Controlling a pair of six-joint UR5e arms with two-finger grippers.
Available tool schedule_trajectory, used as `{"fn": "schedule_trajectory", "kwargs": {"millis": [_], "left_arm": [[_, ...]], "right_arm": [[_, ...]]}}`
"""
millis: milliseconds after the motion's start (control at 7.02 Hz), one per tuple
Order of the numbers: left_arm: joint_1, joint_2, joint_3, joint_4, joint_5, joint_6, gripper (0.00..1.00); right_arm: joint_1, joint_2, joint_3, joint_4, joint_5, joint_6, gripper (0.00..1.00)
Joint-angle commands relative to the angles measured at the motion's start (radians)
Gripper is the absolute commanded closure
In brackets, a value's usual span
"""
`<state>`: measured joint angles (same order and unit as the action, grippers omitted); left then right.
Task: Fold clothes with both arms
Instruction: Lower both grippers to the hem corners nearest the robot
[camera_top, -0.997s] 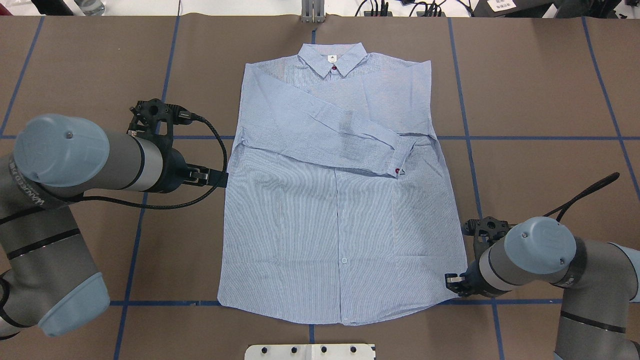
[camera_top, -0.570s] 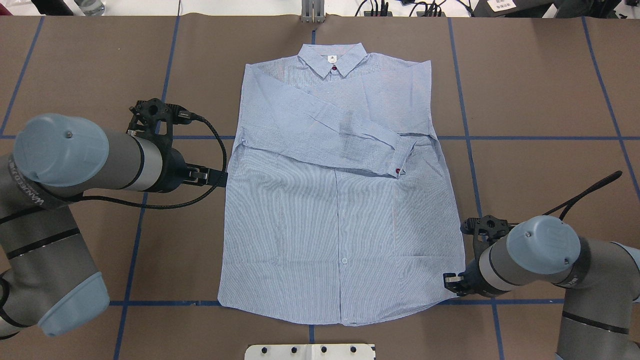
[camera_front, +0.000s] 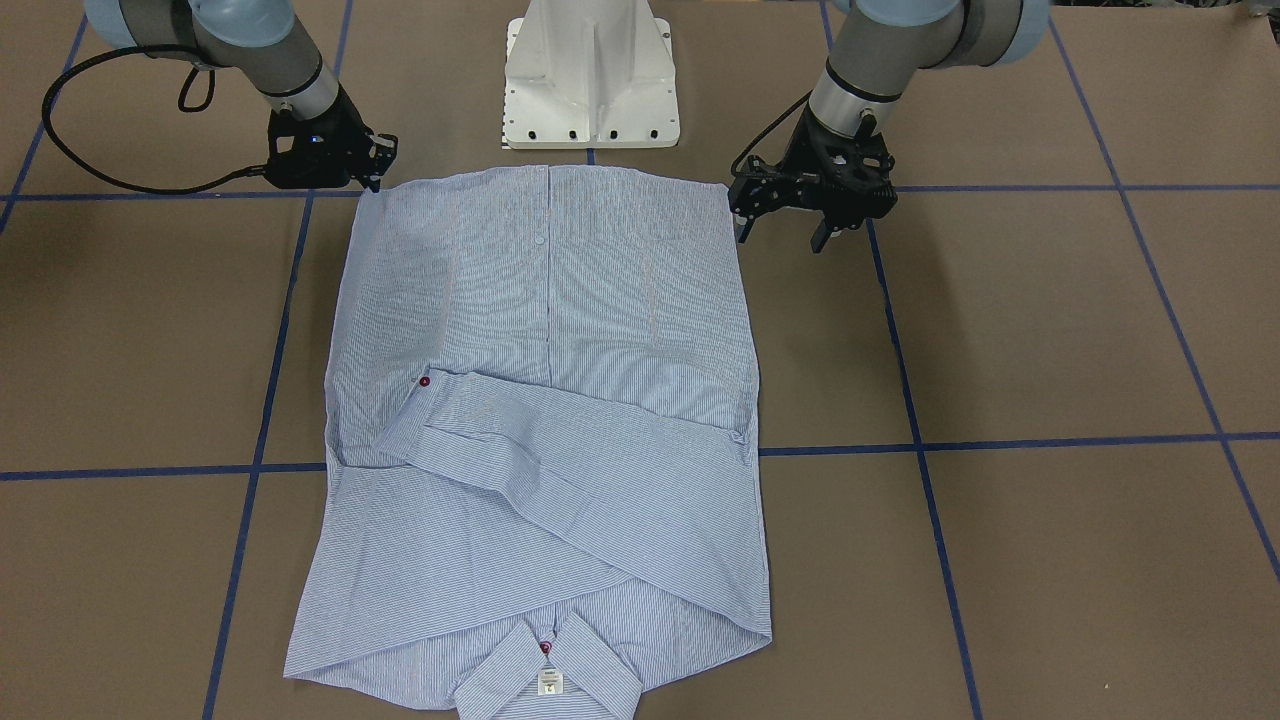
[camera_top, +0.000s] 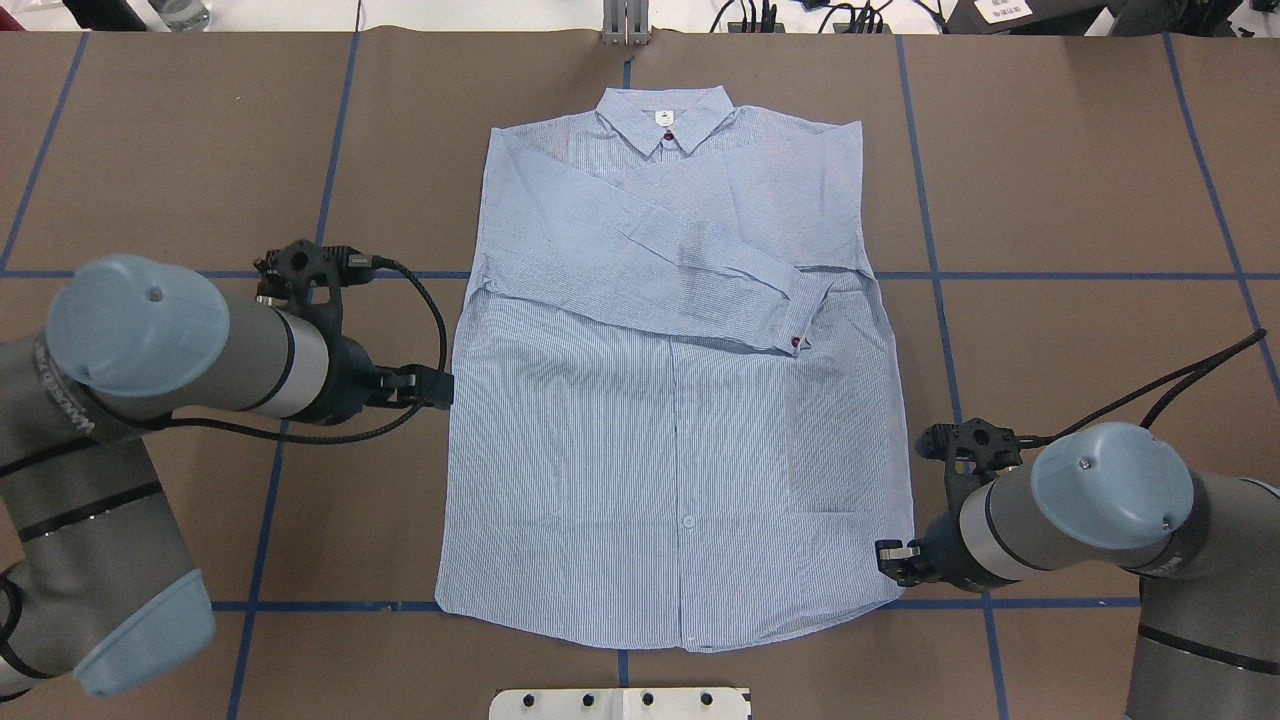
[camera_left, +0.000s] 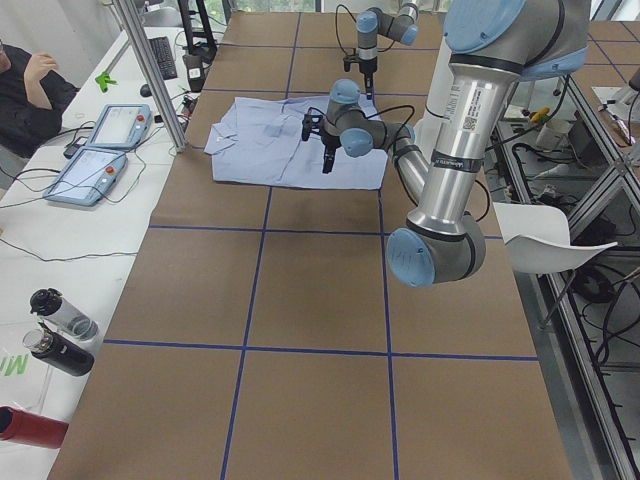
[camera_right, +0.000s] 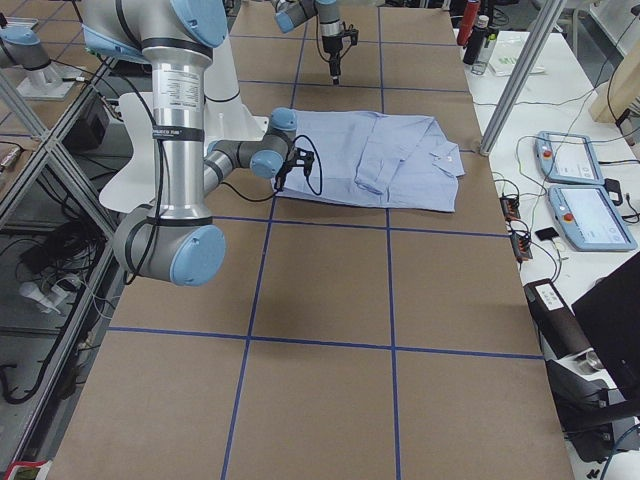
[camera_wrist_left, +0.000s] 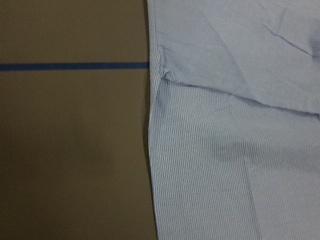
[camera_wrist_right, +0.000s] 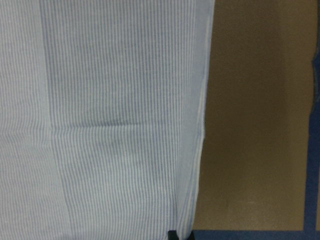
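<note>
left gripper (camera_front: 781, 241): we see it hang just beside the shirt's (camera_top: 680, 460) left side edge, below the armpit, fingers spread and nothing between them.
shirt: it lies flat and front up in the middle of the table (camera_top: 1080, 200), collar (camera_top: 663, 115) away from the robot, hem (camera_top: 600, 630) toward it.
done: both sleeves (camera_top: 640, 265) lie folded across the chest, one over the other, the cuff (camera_top: 803, 318) with its red button on top.
left to do: we judge the body not yet folded. it lies at full width and length, so the side folds and the hem-to-collar fold remain.
right gripper (camera_top: 887, 560): it sits low at the right hem corner, at the edge. its fingers are closed, most likely pinching cloth.
</note>
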<state>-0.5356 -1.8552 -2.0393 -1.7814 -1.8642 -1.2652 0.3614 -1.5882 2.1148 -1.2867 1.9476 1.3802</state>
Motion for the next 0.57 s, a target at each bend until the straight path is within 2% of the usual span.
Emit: {"fn": "schedule_trajectory", "kwargs": {"millis": [0, 142, 427], "left_arm": [[0.156, 0.036, 0.002, -0.001, 0.031, -0.220, 0.00], [0.220, 0.039, 0.007, -0.001, 0.061, -0.286, 0.01], [0.285, 0.040, 0.019, 0.000, 0.068, -0.354, 0.13]], "right_arm": [[0.025, 0.020, 0.025, 0.001, 0.001, -0.001, 1.00], [0.031, 0.036, 0.024, 0.001, 0.001, -0.001, 1.00], [0.036, 0.043, 0.024, 0.001, 0.001, 0.000, 1.00]]}}
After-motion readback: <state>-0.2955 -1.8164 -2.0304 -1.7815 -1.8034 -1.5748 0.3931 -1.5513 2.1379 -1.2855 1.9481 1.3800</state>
